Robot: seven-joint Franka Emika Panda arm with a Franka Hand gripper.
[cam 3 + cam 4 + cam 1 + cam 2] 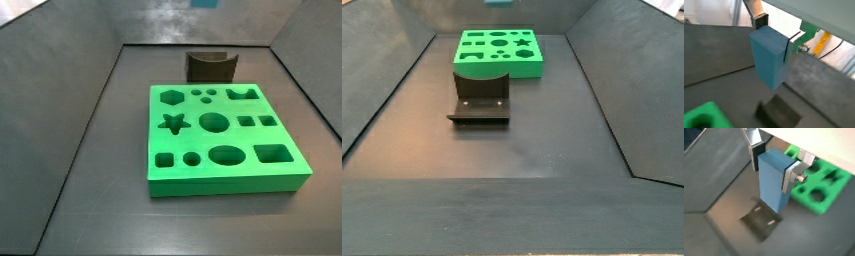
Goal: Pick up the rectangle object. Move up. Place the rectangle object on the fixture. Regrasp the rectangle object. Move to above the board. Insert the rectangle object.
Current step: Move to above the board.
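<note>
The rectangle object [769, 57] hangs clamped in the tool [773, 162], high over the floor; both wrist views show it pinched near its upper end, long axis pointing down. One silver finger [792, 46] presses a narrow side face, the opposite finger [760, 21] sits at the far top edge. The block looks rigid, smooth and plain, probably light; the slick faces suggest it could pivot under a narrow pinch, so a hold across the broad faces nearer mid-length seems safer for the regrasp. The fixture [761, 220] stands below it on the floor, notch up, unoccupied in both side views [211, 66] [481, 104]. The board [221, 138] lies just beside the fixture, all holes unfilled.
</note>
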